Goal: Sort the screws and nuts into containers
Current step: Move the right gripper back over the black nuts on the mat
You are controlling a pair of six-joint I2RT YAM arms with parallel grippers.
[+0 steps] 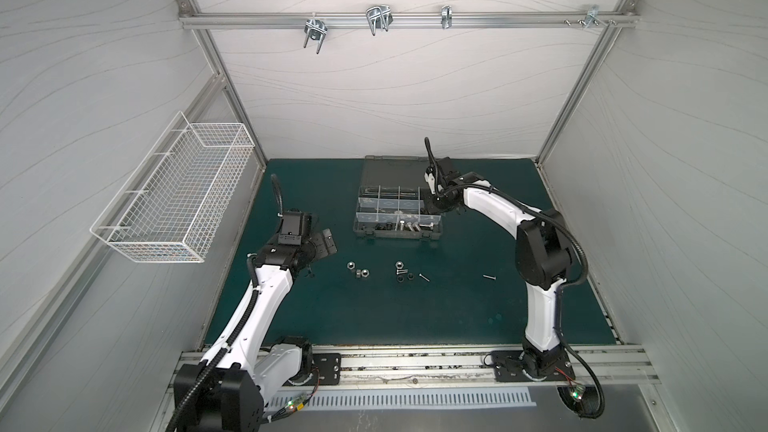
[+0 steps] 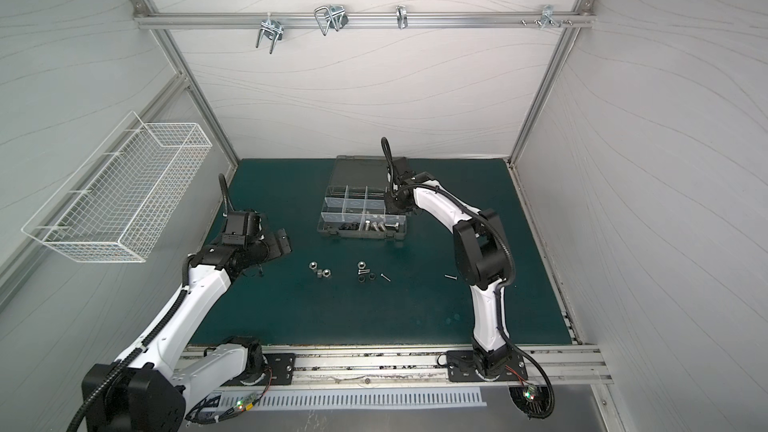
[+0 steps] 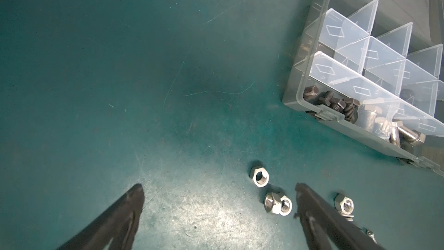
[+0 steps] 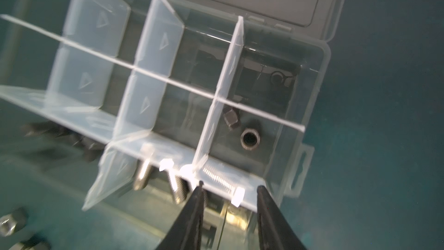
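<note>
The dark grey organizer case (image 1: 362, 231) lies open at the back middle of the green mat, its containers split by clear dividers (image 4: 165, 32). Black bolts (image 3: 336, 104) and silver bolts (image 3: 406, 133) lie in its front row. Two dark nuts (image 4: 249, 138) sit in an end compartment. My right gripper (image 4: 230, 185) hovers over that right end, jaws apart, holding nothing. Loose silver nuts (image 1: 361, 273), black nuts (image 1: 401, 279) and thin screws (image 1: 489, 277) lie on the mat in front of the case. My left gripper (image 3: 218, 186) is wide open and empty above the mat, with silver nuts (image 3: 277, 205) by one finger.
A white wire basket (image 1: 174, 197) hangs on the left wall. Silver U-shaped hooks (image 1: 378, 18) hang from the rail at the back. The case's lid (image 1: 390, 170) lies flat behind the compartments. Both arm bases sit on the rail along the mat's front edge.
</note>
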